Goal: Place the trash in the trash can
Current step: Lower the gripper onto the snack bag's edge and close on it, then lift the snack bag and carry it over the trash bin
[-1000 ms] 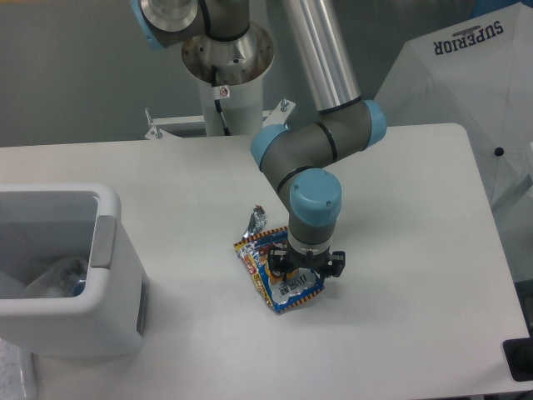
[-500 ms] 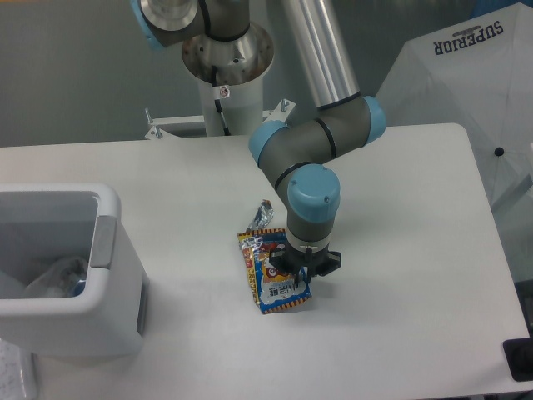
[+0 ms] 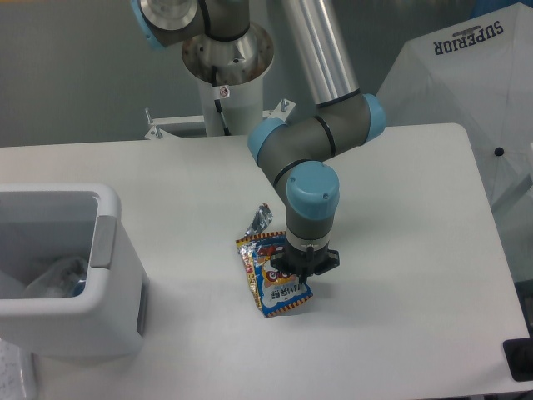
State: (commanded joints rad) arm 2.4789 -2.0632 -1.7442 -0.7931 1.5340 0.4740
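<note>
A grey and blue robot arm points its black 2-finger claw [image 3: 303, 272] straight down at a white table [image 3: 400, 250]. Directly under and left of the claw lies a crinkled blue, red and yellow cartoon snack bag [image 3: 273, 279]. Whether the fingers grip it cannot be told. The bag's silver foil end sticks out at the back. Far left of the claw stands a white rectangular plastic trash can [image 3: 67, 275].

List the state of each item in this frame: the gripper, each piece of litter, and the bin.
gripper: down on the snack bag's right edge; fingers closed.
snack bag: on the table, crumpled, under the gripper.
trash can: upright, open-topped, some litter already inside.
</note>
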